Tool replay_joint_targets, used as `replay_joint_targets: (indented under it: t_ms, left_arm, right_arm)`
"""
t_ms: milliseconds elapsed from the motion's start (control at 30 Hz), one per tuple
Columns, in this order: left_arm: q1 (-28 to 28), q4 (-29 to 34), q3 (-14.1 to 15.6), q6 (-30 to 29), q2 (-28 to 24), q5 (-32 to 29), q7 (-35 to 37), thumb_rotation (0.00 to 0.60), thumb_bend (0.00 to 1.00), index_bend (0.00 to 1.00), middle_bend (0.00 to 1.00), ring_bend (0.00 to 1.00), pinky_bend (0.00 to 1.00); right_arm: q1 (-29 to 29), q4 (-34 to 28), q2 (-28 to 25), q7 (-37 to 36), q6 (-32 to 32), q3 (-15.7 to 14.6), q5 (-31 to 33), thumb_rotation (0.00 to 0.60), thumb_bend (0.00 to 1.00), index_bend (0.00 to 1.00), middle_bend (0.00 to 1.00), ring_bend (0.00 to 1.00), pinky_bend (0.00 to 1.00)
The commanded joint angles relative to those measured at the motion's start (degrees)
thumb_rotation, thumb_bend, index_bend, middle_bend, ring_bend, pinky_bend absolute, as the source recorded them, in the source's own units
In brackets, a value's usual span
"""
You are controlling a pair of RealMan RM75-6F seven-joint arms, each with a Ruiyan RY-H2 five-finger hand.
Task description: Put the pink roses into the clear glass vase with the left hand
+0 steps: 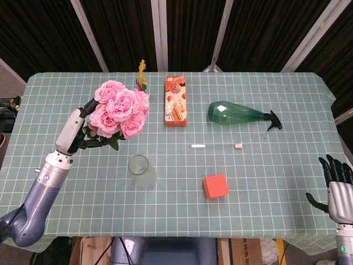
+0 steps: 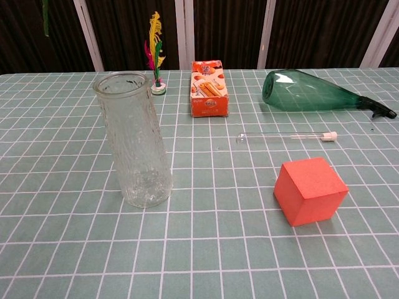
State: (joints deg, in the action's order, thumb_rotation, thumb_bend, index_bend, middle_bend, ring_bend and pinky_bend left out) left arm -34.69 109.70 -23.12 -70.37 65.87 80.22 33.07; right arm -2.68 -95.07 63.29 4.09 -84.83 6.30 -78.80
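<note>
Left hand [image 1: 73, 131] gripping pink roses [image 1: 119, 108] by the stems, bouquet raised off the table; blooms at roughly 2 o'clock from the hand in head view, stems hidden in the grip. Chest view shows almost none of this, only a sliver of green at top left, likely stem or leaf, can't confirm.

Clear glass vase [image 1: 141, 171] upright on the checked tablecloth [image 1: 265, 165], mouth open, at about 4 o'clock from the hand, 5 o'clock from the blooms. Near, not under. Long axis of bouquet looks tilted, blooms toward 2 o'clock, stem ends down toward the hand side; needs moving over the vase mouth before lowering. Judged: carry phase, insertion not yet begun.

Left hand far nearer; right hand [image 1: 337, 186] at the 4 o'clock table edge, well apart, fingers spread, holding nothing.

Room around vase: orange cube [image 1: 215, 186] at 3 o'clock, clear of it; thin glass rod [image 1: 215, 146] at 2 o'clock; snack box [image 1: 175, 101], green bottle [image 1: 239, 114] lying on its side, feather shuttlecock [image 2: 155, 57] all toward 12–2 o'clock, apart. Risk, judged: tall narrow vase may tip if stems catch the rim.
</note>
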Motion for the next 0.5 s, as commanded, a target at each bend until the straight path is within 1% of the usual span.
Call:
replay_joint_targets:
  t_ms: [33,167,333,500]
  left_arm:
    - [-0.1,2.3,-0.3,-0.7,0.9,1.5,5.6,0.600,0.49,0.23,0.33,0.25,0.33]
    - [-0.8,2.7,-0.4,-1.4,2.8,2.1,8.3,0.600,0.49,0.23,0.33,0.25,0.33]
    - [-2.1,5.2,-0.3,0.8,3.4,1.5,13.5,0.600,0.49,0.23,0.32,0.25,0.33]
    - [-2.7,7.2,0.4,1.9,3.3,1.9,14.6,0.600,0.49,0.23,0.32,0.25,0.33]
  right_arm:
    - [0.1,0.1,-0.2,-0.6,-0.1,0.1,0.0,0.600,0.23,0.10,0.03,0.02,0.00]
    - [0.3,0.2,-0.4,-1.2,-0.4,0.1,-0.3,0.600,0.23,0.10,0.03,0.02,0.00]
    - [0.3,0.2,-0.3,-1.2,-0.4,0.1,-0.3,0.600,0.23,0.10,0.03,0.02,0.00]
    - [0.4,0.2,-0.3,-1.2,-0.5,0.2,-0.1,0.600,0.23,0.10,0.03,0.02,0.00]
